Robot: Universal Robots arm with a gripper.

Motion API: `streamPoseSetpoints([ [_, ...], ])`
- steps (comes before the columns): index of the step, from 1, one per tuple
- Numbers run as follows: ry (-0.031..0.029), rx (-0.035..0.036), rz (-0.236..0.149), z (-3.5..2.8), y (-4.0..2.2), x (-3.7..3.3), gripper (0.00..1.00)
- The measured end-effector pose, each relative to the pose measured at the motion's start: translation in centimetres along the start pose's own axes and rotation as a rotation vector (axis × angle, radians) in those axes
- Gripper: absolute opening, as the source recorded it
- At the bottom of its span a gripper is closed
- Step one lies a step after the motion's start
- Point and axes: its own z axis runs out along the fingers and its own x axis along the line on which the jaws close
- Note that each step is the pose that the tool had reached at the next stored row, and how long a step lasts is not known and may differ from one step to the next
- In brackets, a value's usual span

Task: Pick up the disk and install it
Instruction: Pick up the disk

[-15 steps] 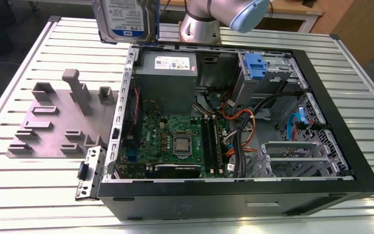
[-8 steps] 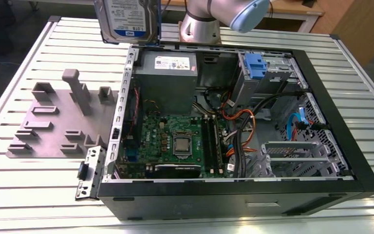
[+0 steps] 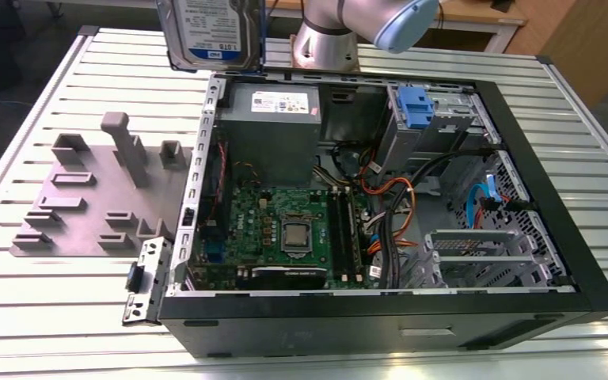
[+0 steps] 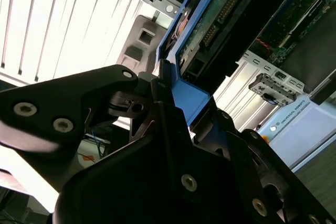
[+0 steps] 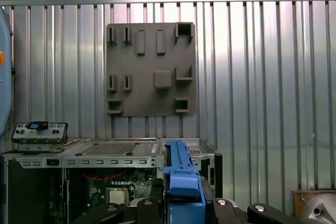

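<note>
Your hand (image 4: 181,103) is clamped tight on the disk (image 3: 211,32), gripping its bright blue plastic carrier bracket (image 5: 181,179) edge-on. That grip probably keeps the black fingers (image 4: 163,124) off the bare green circuit board. The flat silver drive sits upright, held high. Below the hand is the open computer case (image 3: 389,309), motherboard (image 3: 283,229) exposed. Out beyond it, a matte grey, blocky fixture plate (image 3: 82,214) lies on the ribbed metal tabletop (image 3: 51,301).
</note>
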Motion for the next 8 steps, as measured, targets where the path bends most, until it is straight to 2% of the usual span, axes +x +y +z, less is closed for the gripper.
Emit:
streamPoseSetpoints([
  [8, 0.0, 0.0, 0.0, 0.01, -0.32, -0.01, 0.37],
])
